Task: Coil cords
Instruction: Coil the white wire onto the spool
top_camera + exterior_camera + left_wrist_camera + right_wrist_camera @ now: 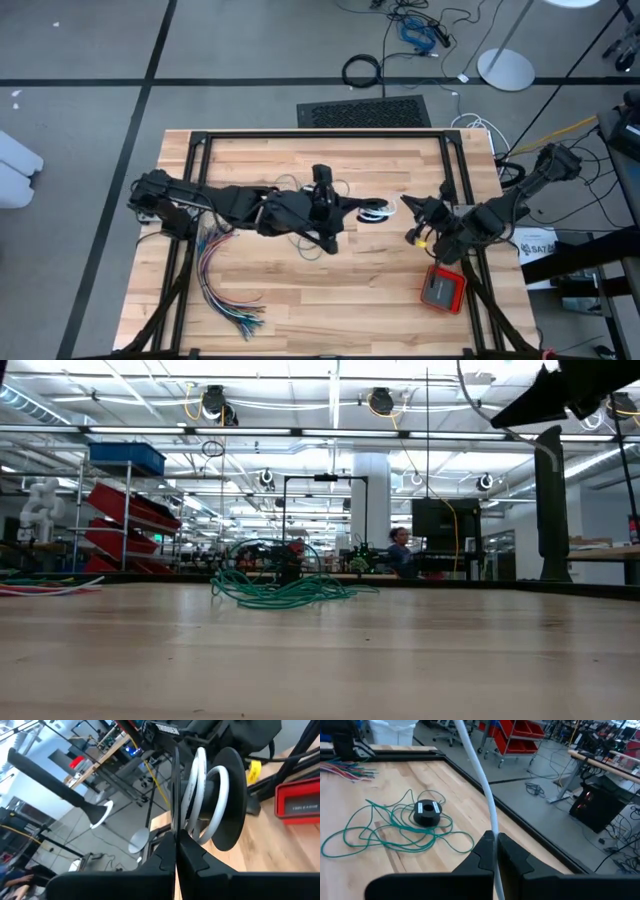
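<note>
A teal-green cord (pixel 395 832) lies in loose tangled loops on the wooden table, also seen in the low view (pixel 285 592). A small black spool (pixel 427 812) sits on top of it. Over the table's middle, my left gripper (pixel 176 837) is shut on a second black spool (pixel 227 795) wound with white cord (pixel 197 790); the high view shows this spool (pixel 376 210) too. A little to its right, my right gripper (pixel 495 840) is shut on the white cord (pixel 480 780). Both grippers (pixel 362 208) (pixel 407 204) are well above the table. My left gripper pinches the thin rim of the spool's nearer flange (pixel 175 815) between its two fingers. The flange stands edge-on to the fingers. The spool is lifted clear of the table with its axis roughly level. My right gripper pinches the white cord (pixel 492 827) between its two fingers. The cord runs lengthwise through the shut fingers. Beyond the fingertips it leads away in a gentle curve, clear of the table.
A fan of many-coloured wires (pixel 225 290) lies at the near left. A red box (pixel 443 288) sits at the near right by the right arm, which has a yellow tag on it. A black frame (pixel 320 135) borders the table.
</note>
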Controlling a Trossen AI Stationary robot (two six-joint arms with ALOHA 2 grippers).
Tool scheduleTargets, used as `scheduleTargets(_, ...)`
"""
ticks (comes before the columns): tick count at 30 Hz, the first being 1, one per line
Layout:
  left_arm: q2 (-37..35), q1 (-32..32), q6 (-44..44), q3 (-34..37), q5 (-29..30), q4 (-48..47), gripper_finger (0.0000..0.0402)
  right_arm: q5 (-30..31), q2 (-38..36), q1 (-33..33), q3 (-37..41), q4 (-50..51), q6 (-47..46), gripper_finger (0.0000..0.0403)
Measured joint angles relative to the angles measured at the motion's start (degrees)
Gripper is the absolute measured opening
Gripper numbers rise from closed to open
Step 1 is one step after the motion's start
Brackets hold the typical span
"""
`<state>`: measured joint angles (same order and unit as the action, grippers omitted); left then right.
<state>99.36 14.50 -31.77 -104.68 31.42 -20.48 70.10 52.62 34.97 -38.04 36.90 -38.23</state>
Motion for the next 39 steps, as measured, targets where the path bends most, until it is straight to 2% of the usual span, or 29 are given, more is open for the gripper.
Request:
scheduleTargets(5, 2.75, -0.26, -0.02, 0.0, -1.29, 5.79, 0.0, -3.6, 3.28, -3.9, 0.02, -6.79, 6.55, 0.0)
scheduleTargets(14, 4.47, -2.95, -0.48, 0.02, -2.1, 14.41, 0.0, -9.32, 11.6, -8.31, 0.02, -12.99, 8.95, 0.0)
scheduleTargets(25, 11.33, -5.85, -1.57, 0.02, -4.43, 17.44, 0.0, -21.32, 15.53, -14.82, 0.04, -32.15, 25.6, 0.0)
scheduleTargets(32, 14.84, -6.36, -4.67, 0.0, -4.74, 20.21, 0.0, -22.62, 15.37, -15.54, 0.07, -32.17, 26.95, 0.0)
scheduleTargets(39, 15.88, -7.72, -6.88, -0.09, -3.65, 21.04, 0.0, -24.0, 15.37, -14.91, 0.09, -32.16, 24.51, 0.0)
